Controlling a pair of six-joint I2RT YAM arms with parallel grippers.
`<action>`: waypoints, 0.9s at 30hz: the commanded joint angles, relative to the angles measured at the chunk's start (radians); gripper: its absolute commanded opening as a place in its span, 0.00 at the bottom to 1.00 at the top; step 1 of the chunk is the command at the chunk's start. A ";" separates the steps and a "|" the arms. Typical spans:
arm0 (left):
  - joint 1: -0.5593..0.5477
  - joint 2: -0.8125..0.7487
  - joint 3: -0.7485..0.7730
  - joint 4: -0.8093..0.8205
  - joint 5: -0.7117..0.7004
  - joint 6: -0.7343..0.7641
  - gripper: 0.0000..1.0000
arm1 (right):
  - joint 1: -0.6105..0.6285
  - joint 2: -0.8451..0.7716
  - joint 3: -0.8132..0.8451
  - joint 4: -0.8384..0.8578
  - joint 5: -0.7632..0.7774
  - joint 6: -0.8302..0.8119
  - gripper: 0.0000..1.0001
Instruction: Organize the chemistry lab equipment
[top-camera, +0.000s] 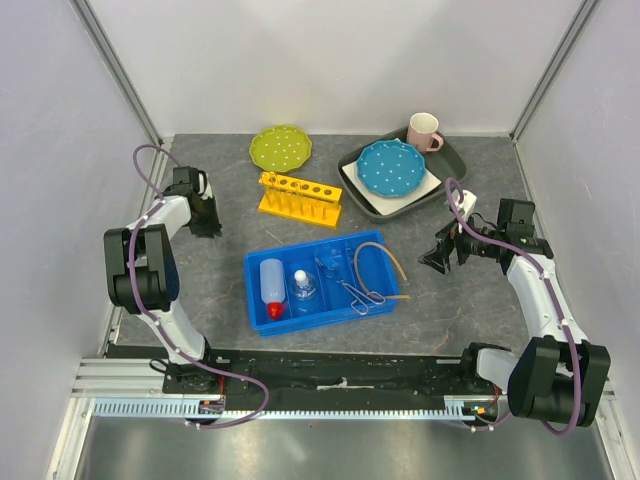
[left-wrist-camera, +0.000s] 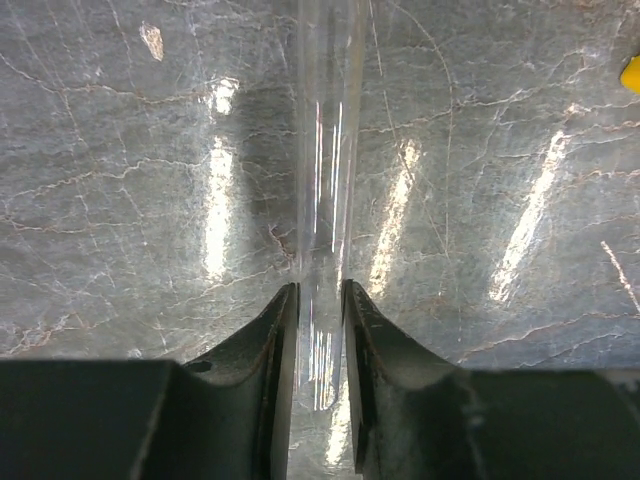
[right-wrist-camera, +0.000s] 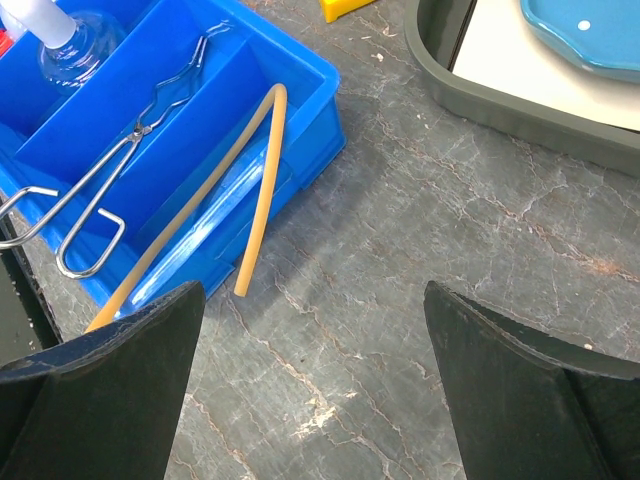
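**Item in hand: test tube (left-wrist-camera: 328, 150).** It was found at the left side of the table (left-wrist-camera: 120, 200), well apart from the blue tray (top-camera: 255, 262). It appeared to lie flat, with its rounded closed end set between the fingers.

**Left gripper (left-wrist-camera: 320, 290).** It was drawn narrow, with a dark pad pressed to each side of the tube near the closed end.

**Right gripper (right-wrist-camera: 312, 290).** It was spread wide and held nothing, poised over bare table just beside the tray's right wall.

**Handling, as judged.** The grip was taken close to one end, so a slow, level lift was advised to keep the long free end from swinging or scraping. Squeeze was to be kept light, since thin glass is slick and brittle. The yellow rack (top-camera: 300, 197) was judged the likely destination, so the tube was to be turned upright before insertion.

**Materials.**
- Test tube: clear, smooth and cylindrical, with bright streaks reflected along it.
- Table: grey, veined and glossy.
- Tray: rigid blue plastic, divided into compartments.

**Already in the tray.**
- Squeeze bottle (top-camera: 272, 283): white with a red nozzle.
- Flask (top-camera: 304, 290): clear glass.
- Tongs (top-camera: 358, 293): thin bent wire.
- Rubber tubing (top-camera: 385, 255): tan and limp, looped over the right rim.
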 joint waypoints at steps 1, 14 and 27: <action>0.000 -0.046 0.036 -0.008 0.036 -0.021 0.34 | -0.005 -0.013 0.013 0.002 -0.045 -0.029 0.98; 0.002 -0.076 -0.009 0.039 0.061 -0.056 0.55 | -0.031 -0.014 -0.019 -0.021 -0.120 -0.085 0.98; 0.000 -0.187 -0.018 0.054 0.032 -0.056 0.64 | -0.049 0.001 -0.013 -0.055 -0.154 -0.125 0.98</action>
